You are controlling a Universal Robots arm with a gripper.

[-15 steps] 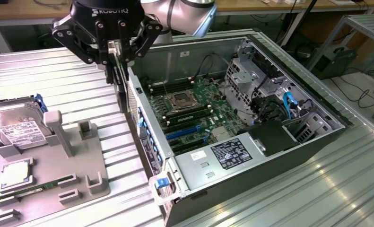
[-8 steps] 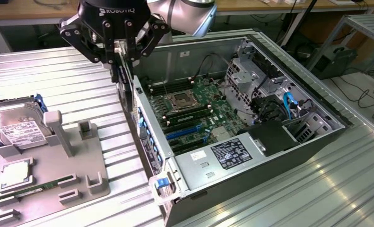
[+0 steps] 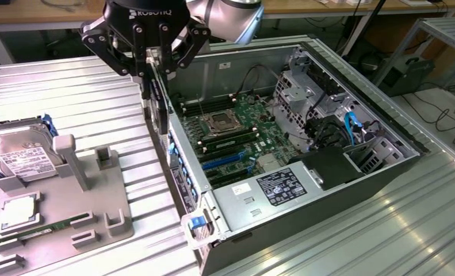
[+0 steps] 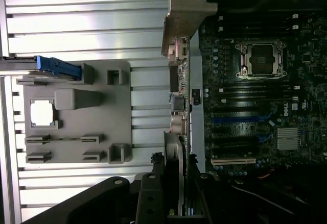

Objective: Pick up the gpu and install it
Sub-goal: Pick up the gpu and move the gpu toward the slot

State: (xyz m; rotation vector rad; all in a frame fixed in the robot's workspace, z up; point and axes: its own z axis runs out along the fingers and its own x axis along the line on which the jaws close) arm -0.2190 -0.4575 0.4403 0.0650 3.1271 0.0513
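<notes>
The black two-fingered gripper (image 3: 152, 70) is clamped narrowly on the gpu (image 3: 157, 106), a thin flat black card with a silver metal bracket, which is hung edge-on straight below it. Just under the card the side wall of the open black computer case (image 3: 304, 230) is seen. The green motherboard (image 3: 243, 129) is laid out to the exterior view's right of the gripper, and the grey moulded tray (image 3: 73, 198) to its left.

Inventory, placed relative to the computer case (image 3: 289, 221):

- One open computer case is recorded.
- Inside it are counted one motherboard (image 3: 247, 129), one processor socket (image 3: 218, 121) and one power supply (image 3: 277, 187).
- Beside the case, one grey tray (image 3: 93, 198) is listed, on which one hard drive (image 3: 20, 156), one processor chip (image 3: 18, 211) and one memory stick (image 3: 47, 230) are carried.
- At the case's wall, one gpu (image 3: 160, 106) is gripped by one gripper (image 3: 153, 69).
</notes>
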